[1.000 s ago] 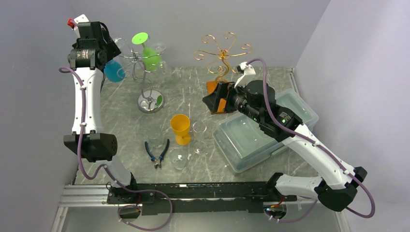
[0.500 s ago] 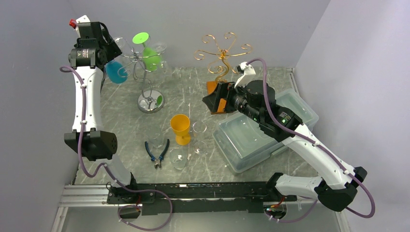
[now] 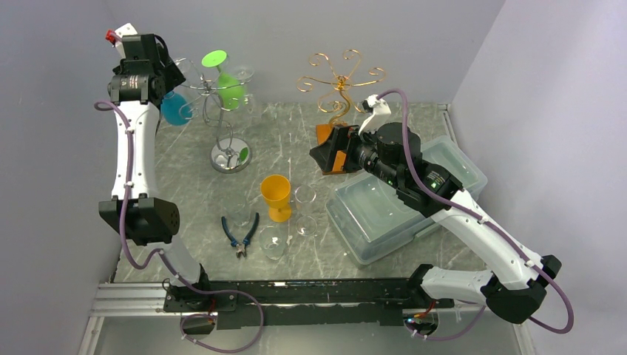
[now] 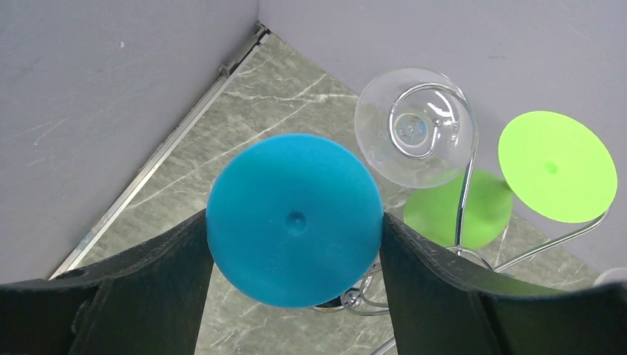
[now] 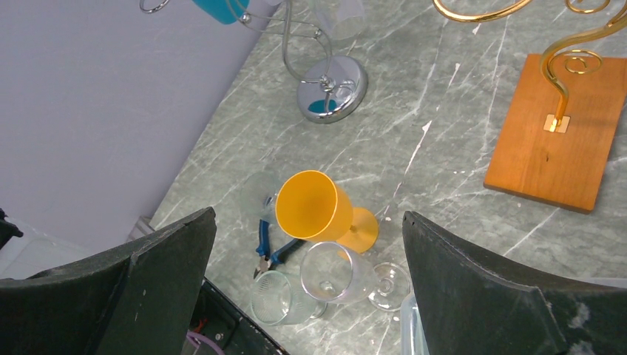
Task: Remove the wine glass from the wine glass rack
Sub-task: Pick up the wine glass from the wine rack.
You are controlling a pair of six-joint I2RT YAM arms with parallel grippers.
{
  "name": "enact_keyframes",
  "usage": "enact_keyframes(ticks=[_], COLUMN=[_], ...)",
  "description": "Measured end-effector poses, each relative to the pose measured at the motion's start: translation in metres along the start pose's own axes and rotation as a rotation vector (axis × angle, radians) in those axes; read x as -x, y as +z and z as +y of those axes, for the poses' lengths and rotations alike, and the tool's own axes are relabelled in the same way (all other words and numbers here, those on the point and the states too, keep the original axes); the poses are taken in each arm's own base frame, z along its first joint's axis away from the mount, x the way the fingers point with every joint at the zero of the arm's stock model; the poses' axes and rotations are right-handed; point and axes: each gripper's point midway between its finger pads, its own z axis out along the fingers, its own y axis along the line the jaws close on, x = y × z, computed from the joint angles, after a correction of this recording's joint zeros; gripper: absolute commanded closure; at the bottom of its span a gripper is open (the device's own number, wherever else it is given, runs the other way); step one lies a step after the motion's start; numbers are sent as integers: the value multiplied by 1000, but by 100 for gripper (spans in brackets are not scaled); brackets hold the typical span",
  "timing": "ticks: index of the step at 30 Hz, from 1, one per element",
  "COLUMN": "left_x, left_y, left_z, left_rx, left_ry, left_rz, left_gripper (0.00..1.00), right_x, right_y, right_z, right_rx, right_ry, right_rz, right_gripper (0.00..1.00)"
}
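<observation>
At the far left of the grey marble table [image 3: 296,133], the left arm reaches high toward the back corner. Its left gripper [image 4: 294,235] points down over an upside-down blue wine glass [image 4: 294,207]. In the wrist view the glass's round blue foot fills the gap between the two dark fingers [image 4: 148,281], and its rim meets each finger on either side, so the jaws are pinching the foot. From above, the blue bowl hangs just below the gripper, right beside the left arm of the silver wire rack [image 3: 222,133]. Whether the stem sits in the rack's hook cannot be seen.

Just right of it, a clear glass [image 4: 414,126] and a green glass [image 3: 231,90] hang from the same rack, feet up.

Nearer the middle of the table lie blue-handled pliers [image 3: 240,233], a yellow goblet [image 3: 276,194] and a few clear glasses [image 3: 304,196], close together.

Further right stands a gold wire rack [image 3: 340,78] on a wooden base [image 5: 558,140]. The right gripper [image 5: 307,222] hovers in the air beside it, fingers spread wide with nothing between them, well apart from the blue glass. A clear plastic container [image 3: 384,207] sits under the right arm.
</observation>
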Motion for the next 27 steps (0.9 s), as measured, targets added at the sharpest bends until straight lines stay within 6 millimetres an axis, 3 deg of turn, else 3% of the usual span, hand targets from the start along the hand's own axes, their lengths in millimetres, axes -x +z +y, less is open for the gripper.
enact_keyframes(ticks=[12, 27], left_x=[-5, -20], left_y=[7, -10], left_z=[-14, -15], left_rx=[-70, -130], left_ry=[2, 3], left_rz=[9, 45], left_gripper=[58, 60], right_x=[0, 0], right_y=[0, 0], right_z=[0, 0], right_rx=[0, 1], right_ry=[0, 7], right_rz=[0, 0], right_gripper=[0, 0])
